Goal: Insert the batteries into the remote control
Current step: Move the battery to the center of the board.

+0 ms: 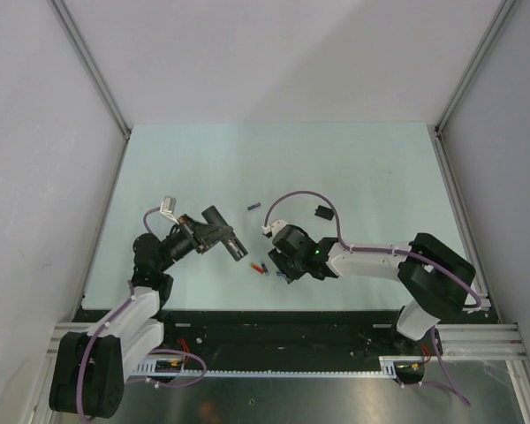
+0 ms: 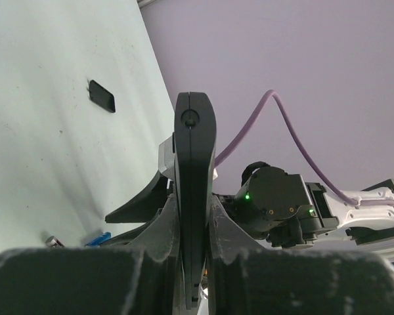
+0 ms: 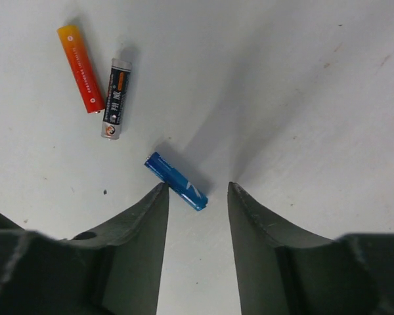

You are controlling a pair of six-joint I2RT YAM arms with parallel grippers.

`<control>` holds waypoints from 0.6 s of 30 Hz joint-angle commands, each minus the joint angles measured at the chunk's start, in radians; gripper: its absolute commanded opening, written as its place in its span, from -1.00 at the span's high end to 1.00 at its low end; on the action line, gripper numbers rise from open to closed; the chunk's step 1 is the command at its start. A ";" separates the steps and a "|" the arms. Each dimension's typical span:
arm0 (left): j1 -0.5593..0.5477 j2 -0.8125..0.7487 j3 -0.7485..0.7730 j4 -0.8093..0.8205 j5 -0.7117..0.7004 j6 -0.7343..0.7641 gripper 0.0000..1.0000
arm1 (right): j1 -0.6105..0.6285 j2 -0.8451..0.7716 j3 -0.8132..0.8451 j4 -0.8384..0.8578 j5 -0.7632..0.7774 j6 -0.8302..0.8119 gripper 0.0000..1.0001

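My left gripper (image 1: 214, 231) is shut on the remote control (image 1: 225, 234), a slim black bar held above the table; in the left wrist view the remote control (image 2: 194, 151) stands edge-on, pinched between the fingers (image 2: 159, 226). My right gripper (image 3: 197, 187) is open, pointing down over a blue battery (image 3: 176, 181) that lies slantwise on the table, one end between the fingertips, the other by the left one. A red-orange battery (image 3: 81, 68) and a black battery (image 3: 117, 98) lie side by side just beyond. Another blue battery (image 1: 253, 208) lies farther back.
A small black squarish flat piece (image 1: 323, 211) lies on the table behind the right arm, also seen in the left wrist view as a flat piece (image 2: 102, 96). The right wrist (image 2: 276, 200) sits close to the remote's right. White walls close in the table.
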 commanded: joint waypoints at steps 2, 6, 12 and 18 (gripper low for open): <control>0.017 -0.005 -0.001 0.021 0.036 -0.003 1.00 | 0.011 0.028 0.043 -0.011 0.028 -0.030 0.16; 0.020 -0.001 -0.001 0.023 0.038 0.000 1.00 | 0.020 0.045 0.043 -0.030 0.039 -0.024 0.37; 0.020 0.005 -0.001 0.023 0.038 -0.002 1.00 | 0.016 0.064 0.047 -0.042 0.067 0.048 0.69; 0.020 0.007 0.002 0.021 0.036 -0.002 1.00 | -0.046 0.036 0.047 -0.054 0.059 0.180 0.89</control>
